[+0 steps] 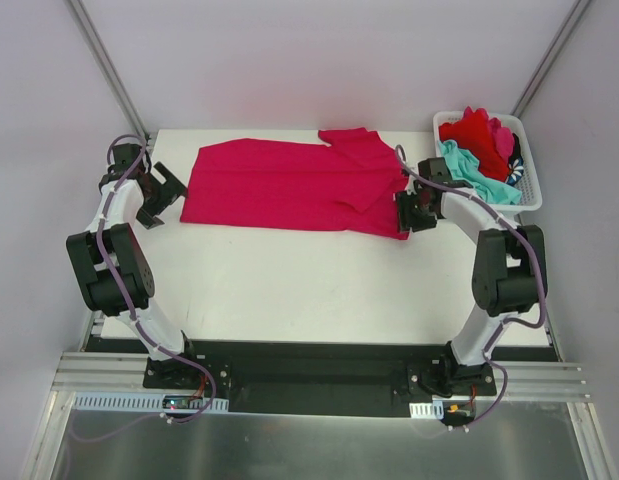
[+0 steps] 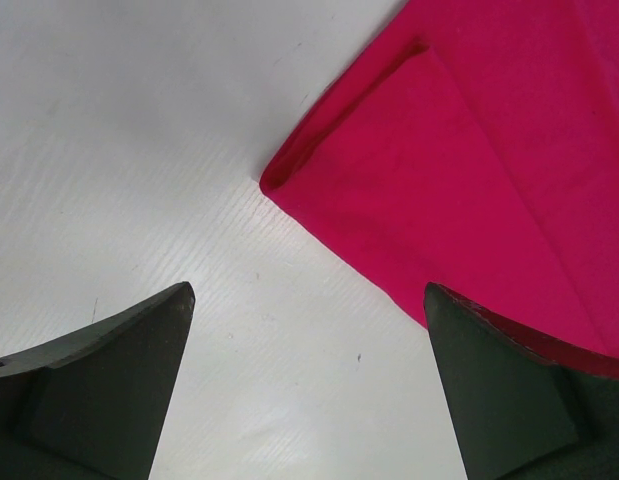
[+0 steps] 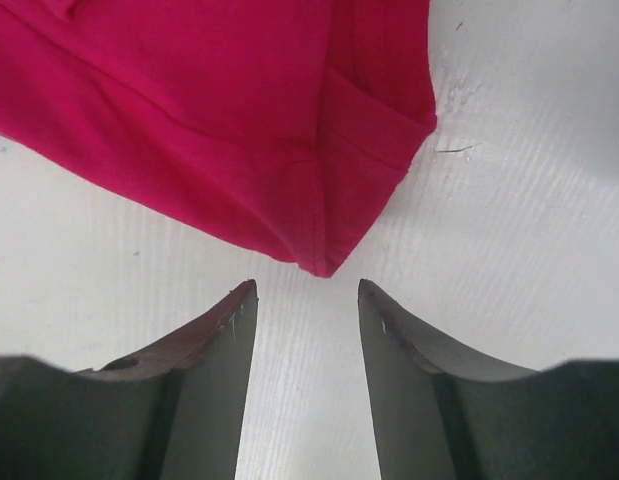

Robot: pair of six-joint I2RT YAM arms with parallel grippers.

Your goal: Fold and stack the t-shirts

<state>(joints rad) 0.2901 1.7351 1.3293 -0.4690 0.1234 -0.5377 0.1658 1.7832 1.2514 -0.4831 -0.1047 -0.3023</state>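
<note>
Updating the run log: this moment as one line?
magenta t-shirt: laid out on table | left pincer: open, at near-left corner | right pincer: part open, at near-right corner | basket: more shirts

You have one plain magenta-pink t-shirt (image 1: 289,185) on a white table (image 1: 289,290). Your white slotted basket (image 1: 530,190) holds a red shirt (image 1: 479,130) and a teal shirt (image 1: 469,168).

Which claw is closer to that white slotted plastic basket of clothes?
Right. The right gripper hovers just beside the white slotted basket; the left gripper is across the table, beyond the magenta shirt.
</note>
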